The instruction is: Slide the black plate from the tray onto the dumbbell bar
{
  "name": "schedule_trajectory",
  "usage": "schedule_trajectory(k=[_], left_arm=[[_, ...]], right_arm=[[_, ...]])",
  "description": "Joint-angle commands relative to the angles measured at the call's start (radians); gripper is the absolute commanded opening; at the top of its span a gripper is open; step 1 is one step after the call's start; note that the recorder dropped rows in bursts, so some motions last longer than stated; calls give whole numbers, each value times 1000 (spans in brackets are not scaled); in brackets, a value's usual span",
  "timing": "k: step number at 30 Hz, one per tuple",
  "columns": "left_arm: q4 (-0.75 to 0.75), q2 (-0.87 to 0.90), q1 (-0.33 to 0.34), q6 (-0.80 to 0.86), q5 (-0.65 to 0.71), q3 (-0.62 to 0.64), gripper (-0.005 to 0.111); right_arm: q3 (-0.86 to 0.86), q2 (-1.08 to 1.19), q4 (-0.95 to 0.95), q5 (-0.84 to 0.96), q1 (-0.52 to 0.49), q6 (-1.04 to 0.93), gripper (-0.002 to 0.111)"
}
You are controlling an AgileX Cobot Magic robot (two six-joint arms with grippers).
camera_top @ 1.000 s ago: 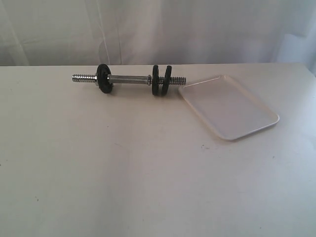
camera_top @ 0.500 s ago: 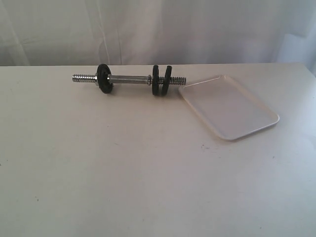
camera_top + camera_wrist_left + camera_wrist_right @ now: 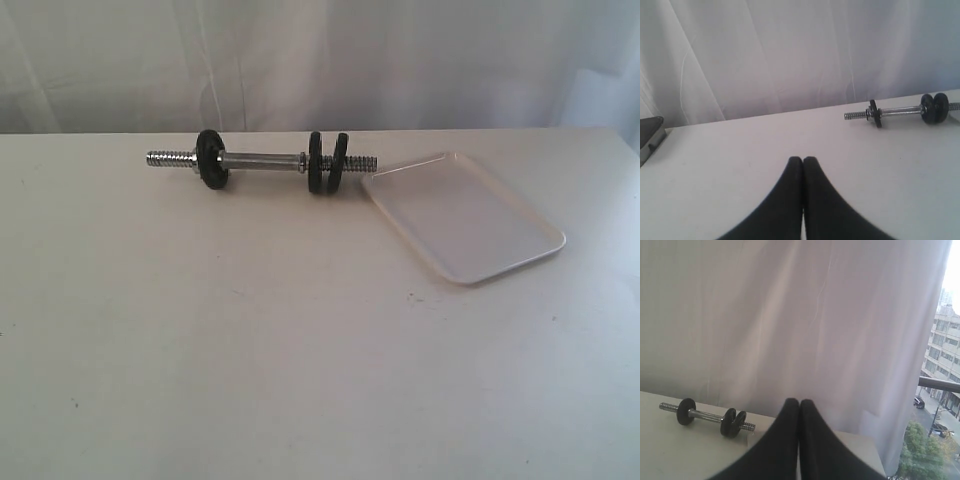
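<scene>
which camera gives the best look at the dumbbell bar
The exterior view: the dumbbell bar lies whole and largest, both threaded ends clear, one black plate on one side, two on the other. The left wrist view shows it small, one end cut by the frame edge. The right wrist view shows it whole but small.

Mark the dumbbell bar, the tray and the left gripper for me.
dumbbell bar (image 3: 262, 159): exterior view, plain chrome middle.
tray (image 3: 470, 215): exterior view, bare floor.
left gripper (image 3: 802, 161): left wrist view, between the shut fingertips.
</scene>
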Motion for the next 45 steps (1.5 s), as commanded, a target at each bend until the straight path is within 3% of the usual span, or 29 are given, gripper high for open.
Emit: schedule_trajectory(k=[1,8,16,28,32,36,39,45], left_arm=[[23,-34,0,-34,88,2,0],[28,-34,0,-56,86,58,0],[-3,-34,0,-149,-345,416,0],[6,9,0,-227,-946,965,0],[54,9,0,-204,-1074,1105,0],[61,9,0,-202,-1124,1199,0],[67,9,0,-202,-1007,1199,0],[111,9,0,-187,-928,1199,0]], right_arm=[[18,2,-22,-5,14,3,0],[23,2,-20,-5,17,3,0],[160,2,-44,-128,17,-1,0],[581,2,-96,-552,17,-1,0],[731,2,-98,-723,17,-4,0],[835,2,-98,-849,17,-4,0],[898,2,-98,-903,17,-4,0],[1035,2,-98,-998,17,0,0]])
